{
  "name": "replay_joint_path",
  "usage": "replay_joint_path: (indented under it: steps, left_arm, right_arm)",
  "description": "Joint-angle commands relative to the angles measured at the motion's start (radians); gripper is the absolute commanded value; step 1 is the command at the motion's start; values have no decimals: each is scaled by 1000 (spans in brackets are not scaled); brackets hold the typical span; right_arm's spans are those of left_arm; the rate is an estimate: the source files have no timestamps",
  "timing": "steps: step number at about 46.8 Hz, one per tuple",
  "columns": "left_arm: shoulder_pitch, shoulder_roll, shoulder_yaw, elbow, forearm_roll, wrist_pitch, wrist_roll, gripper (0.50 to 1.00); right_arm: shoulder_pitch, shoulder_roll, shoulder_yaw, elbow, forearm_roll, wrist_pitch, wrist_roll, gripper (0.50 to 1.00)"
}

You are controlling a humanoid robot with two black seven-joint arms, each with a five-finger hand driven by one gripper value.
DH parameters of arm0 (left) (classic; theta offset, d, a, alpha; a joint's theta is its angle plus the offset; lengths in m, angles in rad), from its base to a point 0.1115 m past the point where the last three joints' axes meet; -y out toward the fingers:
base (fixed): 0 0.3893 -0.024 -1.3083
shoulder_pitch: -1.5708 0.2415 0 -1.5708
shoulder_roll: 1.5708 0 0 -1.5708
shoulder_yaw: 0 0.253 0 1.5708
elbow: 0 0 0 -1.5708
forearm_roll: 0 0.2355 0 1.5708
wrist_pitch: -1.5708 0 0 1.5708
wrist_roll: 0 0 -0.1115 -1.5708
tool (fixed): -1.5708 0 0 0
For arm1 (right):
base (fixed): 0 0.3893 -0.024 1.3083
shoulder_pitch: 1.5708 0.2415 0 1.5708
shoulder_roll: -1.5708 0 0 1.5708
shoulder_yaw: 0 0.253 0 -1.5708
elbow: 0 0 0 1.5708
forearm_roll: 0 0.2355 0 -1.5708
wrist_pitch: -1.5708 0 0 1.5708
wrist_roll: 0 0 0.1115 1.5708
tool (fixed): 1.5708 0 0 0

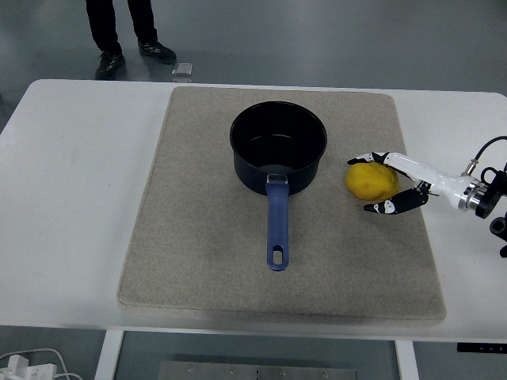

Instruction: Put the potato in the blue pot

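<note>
Potato (371, 180) lies on mat (198, 261), right of pot (278, 146)
</note>
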Motion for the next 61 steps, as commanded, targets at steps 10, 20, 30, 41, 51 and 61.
replay_joint_path:
  steps: [10,20,30,41,51,61]
  left_arm:
    - [0,0,0,0,0,0,0,1000]
    - [0,0,0,0,0,0,0,1000]
    - [0,0,0,0,0,0,0,1000]
    - [0,0,0,0,0,0,0,1000]
    - [0,0,0,0,0,0,0,1000]
    - [0,0,0,0,0,0,0,1000]
  right_arm:
    - [6,-2,12,-3,9,4,0,500]
    - [6,-2,12,-3,10,4,0,500]
    - [6,-2,14,-10,10,4,0,500]
    - [18,-3,14,-24,24,6,0,500]
    - [73,-22,12,-26,91,53,0,500]
    - [199,-92,15,-67,156,142,0,500]
